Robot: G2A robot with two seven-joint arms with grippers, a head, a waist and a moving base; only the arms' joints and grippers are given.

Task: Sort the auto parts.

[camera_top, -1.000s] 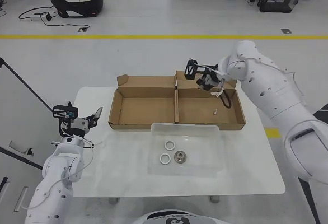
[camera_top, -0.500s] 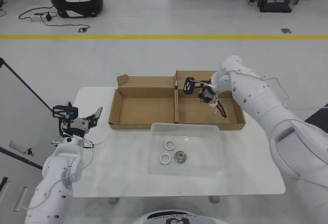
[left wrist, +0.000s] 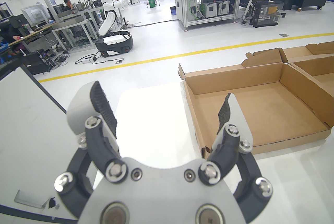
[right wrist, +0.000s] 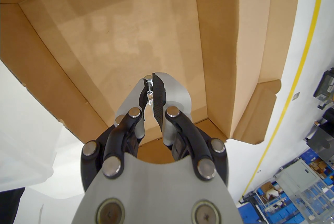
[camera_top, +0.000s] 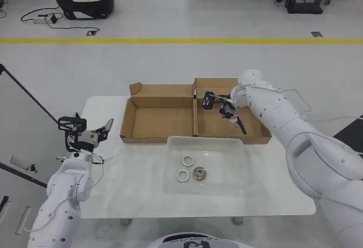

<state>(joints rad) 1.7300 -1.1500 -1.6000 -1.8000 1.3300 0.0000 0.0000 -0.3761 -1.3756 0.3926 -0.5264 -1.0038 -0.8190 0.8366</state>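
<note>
- The cardboard box (camera_top: pixel 127 118) lies at the far side of the white table (camera_top: pixel 138 186). A middle wall splits it into a left and a right compartment.
- The right gripper (camera_top: pixel 226 110) hangs over the box's right compartment, near the middle wall.
- In the right wrist view the right gripper (right wrist: pixel 149 80) has its ribbed pads pinched on a small metal screw (right wrist: pixel 148 85). The threaded shank lies between the pads and its end pokes out at the tips.
- That view looks down into the compartment, with the brown floor and walls of the box (right wrist: pixel 216 26) below the held screw. The screw is above the floor, not on it.
- From the top view the screw is too small to make out.
- The left gripper (camera_top: pixel 104 128) is well to the left of the box, near the table's left edge.
- In the left wrist view the left gripper (left wrist: pixel 164 105) has its jaws spread wide with nothing between them. The box's left compartment (left wrist: pixel 261 110) lies ahead and to one side of it.
- A clear plastic tray (camera_top: pixel 225 177) sits just in front of the box, touching or nearly touching its near wall.
- The tray holds two white rings, one (camera_top: pixel 187 161) nearer the box and one (camera_top: pixel 182 176) farther from it. A round metal part (camera_top: pixel 199 173) lies just beside them.
</note>
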